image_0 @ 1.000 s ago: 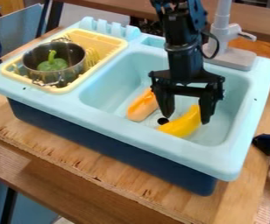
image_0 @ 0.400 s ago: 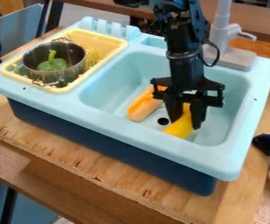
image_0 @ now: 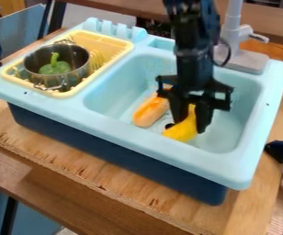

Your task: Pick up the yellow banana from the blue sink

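The gripper [image_0: 190, 126] has its fingers narrowed on the yellow banana [image_0: 181, 131], down in the sink [image_0: 138, 138]; a firm, even squeeze suits its curve, with care near the bun [image_0: 148, 115] (it lies just beside).

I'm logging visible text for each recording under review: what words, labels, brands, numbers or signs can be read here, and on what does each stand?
None: no readable text.
The sink, faucet, dish rack, pot and banana show no lettering that I can make out.
Any print on the robot arm or among the things behind the sink is too small to read.
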`<state>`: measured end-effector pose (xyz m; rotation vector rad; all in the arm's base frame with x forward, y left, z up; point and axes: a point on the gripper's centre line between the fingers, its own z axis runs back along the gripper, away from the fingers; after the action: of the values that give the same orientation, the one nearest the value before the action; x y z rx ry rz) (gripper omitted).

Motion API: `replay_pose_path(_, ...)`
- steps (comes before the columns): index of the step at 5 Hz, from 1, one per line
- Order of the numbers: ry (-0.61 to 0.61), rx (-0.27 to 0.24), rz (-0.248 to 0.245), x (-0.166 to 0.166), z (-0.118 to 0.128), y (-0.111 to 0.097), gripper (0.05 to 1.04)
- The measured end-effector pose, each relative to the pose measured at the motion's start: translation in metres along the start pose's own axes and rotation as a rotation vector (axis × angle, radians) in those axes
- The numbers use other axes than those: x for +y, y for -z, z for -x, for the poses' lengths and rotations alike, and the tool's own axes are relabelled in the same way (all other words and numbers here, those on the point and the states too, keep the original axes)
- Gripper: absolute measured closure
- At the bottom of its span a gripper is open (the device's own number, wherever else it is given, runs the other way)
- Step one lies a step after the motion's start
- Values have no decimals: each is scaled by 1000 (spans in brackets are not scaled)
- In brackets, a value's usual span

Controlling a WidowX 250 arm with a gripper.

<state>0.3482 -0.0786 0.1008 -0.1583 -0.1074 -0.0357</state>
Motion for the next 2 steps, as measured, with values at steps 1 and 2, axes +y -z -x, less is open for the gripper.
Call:
replay_pose_path(1, 32, -18, -1, 2, -2, -6, 666)
replay_pose_path(2, 10, -24, 0, 15, -5, -8, 666)
